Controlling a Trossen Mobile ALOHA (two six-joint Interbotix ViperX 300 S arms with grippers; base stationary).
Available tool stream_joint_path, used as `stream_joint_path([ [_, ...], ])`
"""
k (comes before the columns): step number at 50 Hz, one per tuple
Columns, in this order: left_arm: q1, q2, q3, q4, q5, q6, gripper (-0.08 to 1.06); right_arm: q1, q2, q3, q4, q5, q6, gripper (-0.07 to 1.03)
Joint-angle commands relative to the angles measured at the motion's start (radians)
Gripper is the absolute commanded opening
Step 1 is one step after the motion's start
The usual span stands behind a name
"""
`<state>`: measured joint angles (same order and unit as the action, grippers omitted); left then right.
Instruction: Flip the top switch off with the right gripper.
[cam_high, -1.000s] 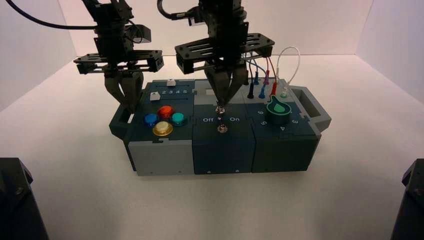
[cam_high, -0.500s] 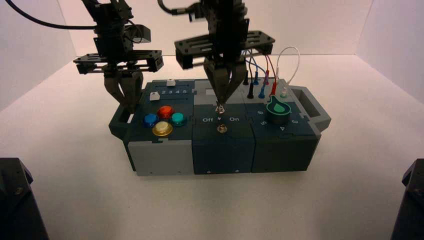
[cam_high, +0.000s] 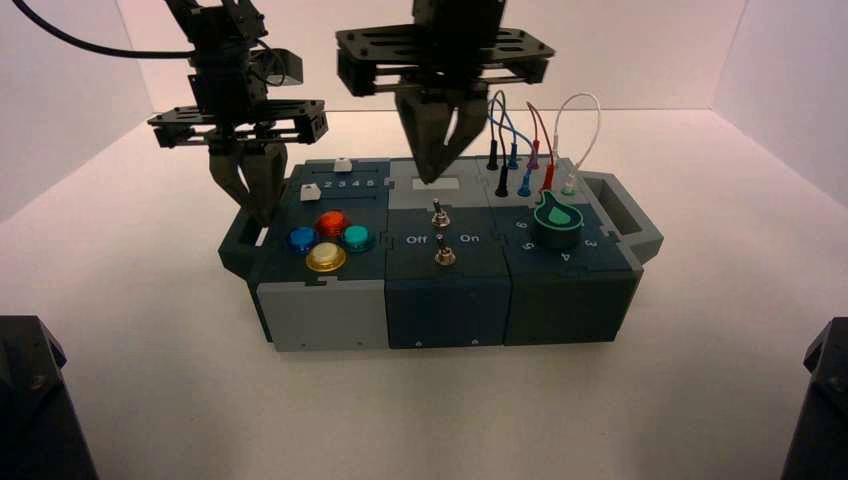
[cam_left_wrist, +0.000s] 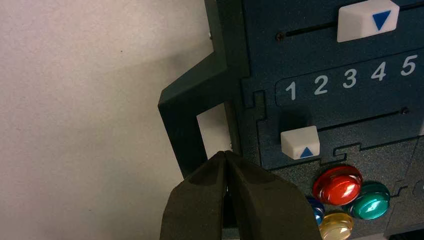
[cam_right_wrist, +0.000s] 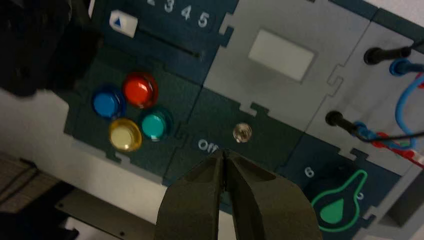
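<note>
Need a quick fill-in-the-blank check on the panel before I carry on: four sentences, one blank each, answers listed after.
1. The button nearest the front edge of the box is ____.
2. The right end effector hangs above the box, its fingers ____.
3. Among the printed numbers, the white slider nearer the buttons sits closest to number ____.
4. The knob on the right side of the box is ____.

Missing words: yellow; closed; 1; green.

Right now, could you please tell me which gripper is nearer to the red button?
The left gripper: it hangs just left of the red button; the right gripper is farther off, to its right.
</note>
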<state>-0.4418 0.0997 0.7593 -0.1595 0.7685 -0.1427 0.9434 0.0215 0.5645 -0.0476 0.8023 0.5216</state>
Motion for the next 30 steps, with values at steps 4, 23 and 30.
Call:
stream_joint_path([
  [4,-0.012,-0.051,-0.044,0.002,-0.005,0.025,-0.03,-0.002,-0.055,0.011,0.003,0.011,-0.066,-0.02],
  [23,-0.011,-0.058,-0.086,0.014,0.006,0.038,-0.03,-0.003,-0.094,0.043,0.003,0.017,-0.186,-0.02],
  [30,-0.009,-0.055,-0.094,0.014,0.009,0.040,-0.03,-0.003,-0.100,0.058,0.003,0.018,-0.198,-0.02],
])
